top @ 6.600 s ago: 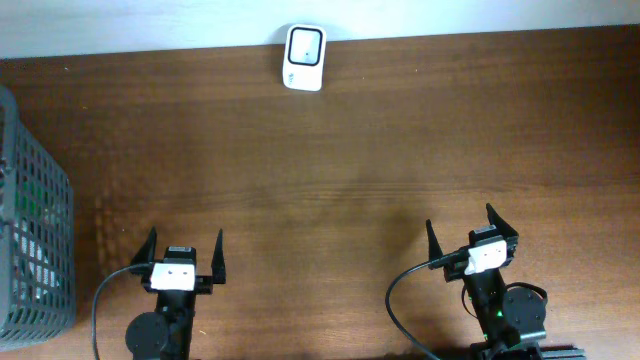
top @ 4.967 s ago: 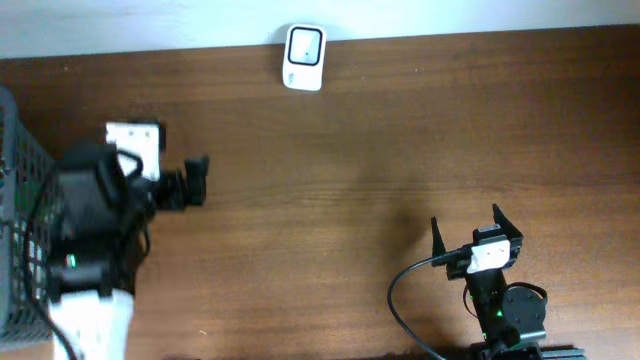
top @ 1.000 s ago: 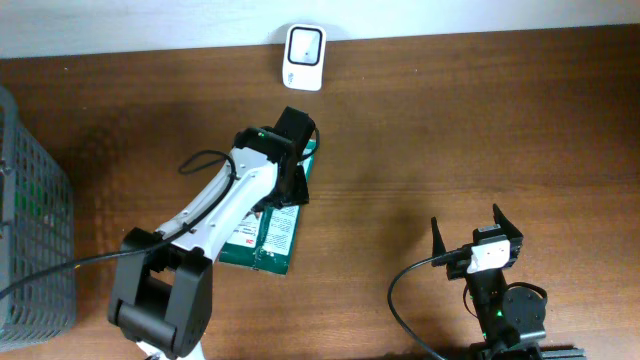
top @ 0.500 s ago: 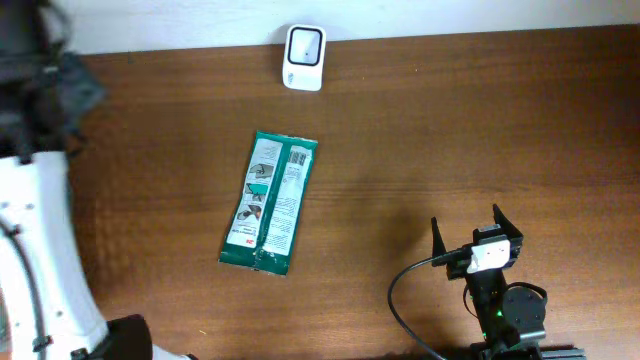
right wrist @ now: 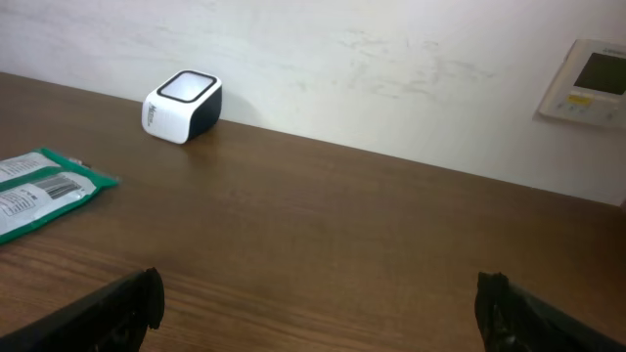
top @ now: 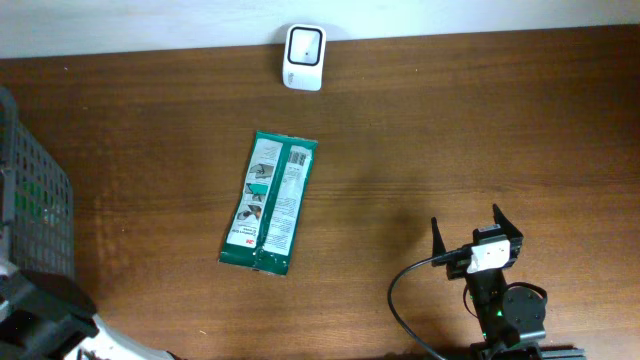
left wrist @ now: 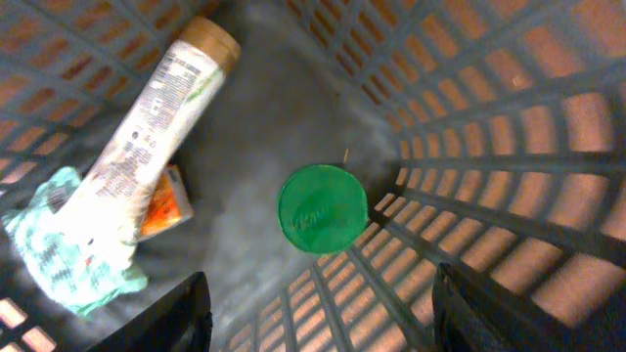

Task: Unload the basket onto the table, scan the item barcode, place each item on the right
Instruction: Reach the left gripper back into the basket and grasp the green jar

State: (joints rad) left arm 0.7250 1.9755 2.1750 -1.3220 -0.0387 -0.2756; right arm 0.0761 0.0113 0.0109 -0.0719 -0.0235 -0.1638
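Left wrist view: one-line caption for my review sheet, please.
Open left fingers poised over the grey basket holding a green round lid, a brown-capped tube and a teal pouch.

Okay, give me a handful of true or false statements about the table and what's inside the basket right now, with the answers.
1. The green packet lies flat on the table, apart from the white scanner. True.
2. The right gripper holds the packet. False: its fingers are open and empty, well off to the packet's side.
3. A round green cap lies inside the basket. True.
4. The scanner sits in the middle of the table. False: it sits at the table's far edge.
5. The left gripper is shut on the tube. False: its fingers stand open over the basket and the tube lies untouched.
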